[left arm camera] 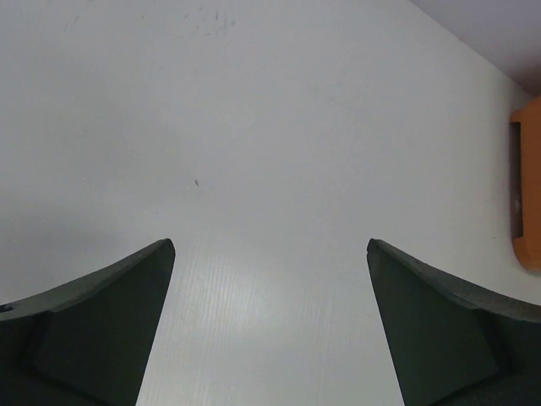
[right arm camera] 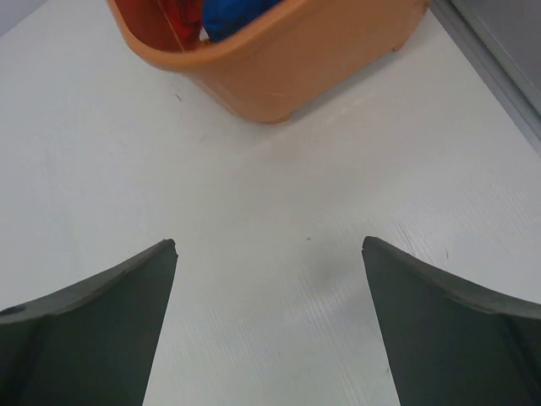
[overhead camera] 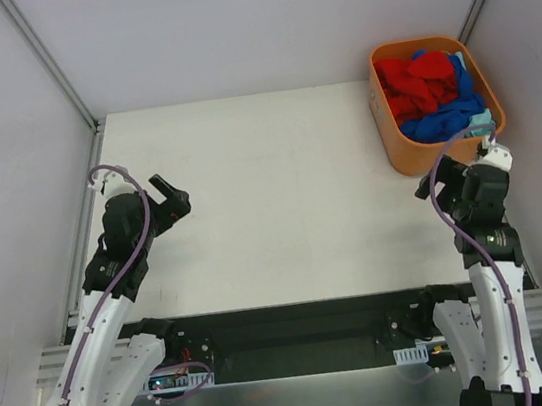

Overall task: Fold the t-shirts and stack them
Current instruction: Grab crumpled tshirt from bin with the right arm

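The t-shirts lie crumpled in an orange plastic tub (overhead camera: pixel 395 135) at the table's back right: a bright red one (overhead camera: pixel 414 82), a royal blue one (overhead camera: pixel 446 118) and a pale teal bit (overhead camera: pixel 482 122) at the tub's near rim. No orange shirt shows. My right gripper (overhead camera: pixel 441 179) is open and empty just in front of the tub; the right wrist view shows its spread tips (right arm camera: pixel 269 244) over bare table, with the tub (right arm camera: pixel 296 59), red cloth (right arm camera: pixel 173 13) and blue cloth (right arm camera: pixel 232 15) ahead. My left gripper (overhead camera: pixel 174 193) is open and empty at the table's left, its tips (left arm camera: pixel 270 245) over bare table.
The white table (overhead camera: pixel 280 192) has grey walls on three sides and metal rails along its left and right edges (overhead camera: pixel 88 229). The tub's edge shows at the far right of the left wrist view (left arm camera: pixel 528 194). The arm bases stand at the near edge.
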Robot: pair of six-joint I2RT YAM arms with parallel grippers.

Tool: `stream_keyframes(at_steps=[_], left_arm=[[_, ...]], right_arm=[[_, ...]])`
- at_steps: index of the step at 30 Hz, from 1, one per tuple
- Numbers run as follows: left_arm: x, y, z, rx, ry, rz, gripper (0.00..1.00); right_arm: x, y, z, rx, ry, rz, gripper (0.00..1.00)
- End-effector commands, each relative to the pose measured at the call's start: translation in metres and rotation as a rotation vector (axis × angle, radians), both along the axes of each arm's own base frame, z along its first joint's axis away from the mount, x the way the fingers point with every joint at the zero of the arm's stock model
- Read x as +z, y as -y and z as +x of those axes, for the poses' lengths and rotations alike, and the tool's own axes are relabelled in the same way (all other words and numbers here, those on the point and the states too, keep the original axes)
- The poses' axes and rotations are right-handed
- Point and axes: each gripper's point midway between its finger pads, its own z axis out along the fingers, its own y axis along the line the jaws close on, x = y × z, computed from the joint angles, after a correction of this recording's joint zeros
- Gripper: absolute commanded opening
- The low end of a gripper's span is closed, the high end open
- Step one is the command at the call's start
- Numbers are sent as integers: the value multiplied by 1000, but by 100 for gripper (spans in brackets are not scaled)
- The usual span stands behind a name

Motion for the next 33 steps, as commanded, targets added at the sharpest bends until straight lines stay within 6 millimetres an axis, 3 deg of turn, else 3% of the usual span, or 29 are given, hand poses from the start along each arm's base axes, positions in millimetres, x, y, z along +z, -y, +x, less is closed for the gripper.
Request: stream_keyframes(at_steps=[1, 2, 3, 4, 5, 6, 7, 8, 9, 10, 11, 12, 13, 14, 15, 16, 17, 19, 22, 24, 29, 33], left_arm=[[1, 3, -3, -32, 10, 5, 99], [2, 3, -3, -32, 13, 1, 99], [3, 4, -3, -34, 14, -3, 99], [4, 5, -3, -35, 15, -7, 99], [4, 6, -2, -38, 15, -9, 99], [5, 5, -2, -37, 15, -8, 99], [5, 5, -1, -36, 14, -6, 99], [4, 5, -1, -34, 13, -3, 99], [3, 3, -1, -28, 9, 4, 99], [0, 3, 0, -28, 1, 12, 99], [-2, 2, 0, -24, -5, 16, 99], [-4, 2, 1, -23, -11, 20, 99], [-7, 1, 2, -23, -21, 24, 99], [-8, 1, 2, -20, -24, 26, 99], [-10, 2, 2, -20, -30, 24, 99], [-13, 2, 3, -21, -41, 25, 99], [-14, 2, 3, -22, -45, 25, 99], [-18, 3, 5, -20, -62, 28, 99], [-18, 3, 8, -26, -70, 43, 99], [-18, 3, 10, -28, -74, 46, 99], [-19, 2, 11, -21, -77, 45, 99], [-17, 1, 9, -23, -67, 51, 99]], right_arm=[[77, 0, 28, 58, 106, -51, 96], [72, 0, 43, 77, 44, -46, 96], [106, 1, 50, 81, 70, -60, 96], [111, 4, 59, 80, 45, -63, 96], [102, 10, 80, 65, -34, -59, 96], [126, 13, 93, 60, -7, -72, 96], [131, 15, 108, 60, -9, -69, 96], [110, 21, 134, 75, -87, -86, 96], [131, 24, 153, 72, -44, -98, 96], [128, 27, 167, 72, -58, -108, 96], [102, 35, 190, 67, -134, -121, 96], [101, 40, 202, 59, -150, -131, 96], [116, 44, 217, 53, -119, -152, 96], [93, 50, 237, 54, -175, -166, 97], [90, 52, 246, 57, -185, -174, 98], [101, 52, 259, 66, -157, -185, 99], [77, 54, 271, 77, -209, -182, 99], [65, 55, 281, 83, -240, -202, 99], [41, 60, 295, 80, -286, -216, 88], [37, 63, 299, 67, -287, -218, 75], [25, 47, 306, 140, -280, -165, 47], [39, 39, 316, 195, -219, -155, 15]])
